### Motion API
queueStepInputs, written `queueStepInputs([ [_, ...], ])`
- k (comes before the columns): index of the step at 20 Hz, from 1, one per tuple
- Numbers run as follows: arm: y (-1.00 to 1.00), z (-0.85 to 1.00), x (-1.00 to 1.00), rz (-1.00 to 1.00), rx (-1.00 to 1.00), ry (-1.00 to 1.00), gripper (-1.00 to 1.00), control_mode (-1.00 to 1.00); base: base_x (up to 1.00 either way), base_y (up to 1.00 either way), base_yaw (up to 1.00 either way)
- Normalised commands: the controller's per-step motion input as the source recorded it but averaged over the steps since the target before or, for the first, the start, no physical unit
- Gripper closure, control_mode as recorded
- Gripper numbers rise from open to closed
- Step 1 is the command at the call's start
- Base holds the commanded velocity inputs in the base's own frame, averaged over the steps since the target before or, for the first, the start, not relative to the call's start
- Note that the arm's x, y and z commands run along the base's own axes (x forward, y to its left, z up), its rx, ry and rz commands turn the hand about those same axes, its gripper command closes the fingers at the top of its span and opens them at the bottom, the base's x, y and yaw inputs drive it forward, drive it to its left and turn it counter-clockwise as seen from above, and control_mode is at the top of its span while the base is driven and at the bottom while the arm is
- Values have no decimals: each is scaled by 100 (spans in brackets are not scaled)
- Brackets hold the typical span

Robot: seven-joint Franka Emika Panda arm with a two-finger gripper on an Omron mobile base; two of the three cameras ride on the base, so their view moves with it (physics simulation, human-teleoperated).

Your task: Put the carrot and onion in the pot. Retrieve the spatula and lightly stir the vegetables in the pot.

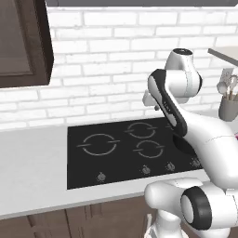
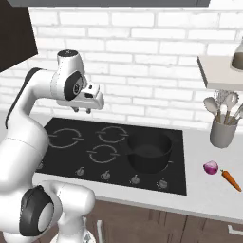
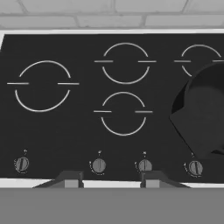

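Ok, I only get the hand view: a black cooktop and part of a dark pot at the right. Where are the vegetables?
Observer: On the counter, right of the cooktop: the onion, with the carrot just beside it.
Visitor: Is anything in the pot?
Observer: From the right base view the pot looks empty.
Visitor: And the spatula?
Observer: A grey cup of utensils stands behind them, near the wall; I can't pick out a spatula in it.
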Motion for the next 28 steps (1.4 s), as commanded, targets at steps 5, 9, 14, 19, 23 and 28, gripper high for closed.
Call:
queueStepInputs([
  [5,0,0,0,0,0,0,-100,100,0,0,0],
  [9,0,0,0,0,0,0,-100,100,0,-31,0],
  [14,0,0,0,0,0,0,-100,100,0,-77,-1],
  [19,0,0,0,0,0,0,-100,100,0,-83,-3],
  [23,0,0,0,0,0,0,-100,100,0,-74,-3],
  [28,0,0,0,0,0,0,-100,100,1,-63,-3],
])
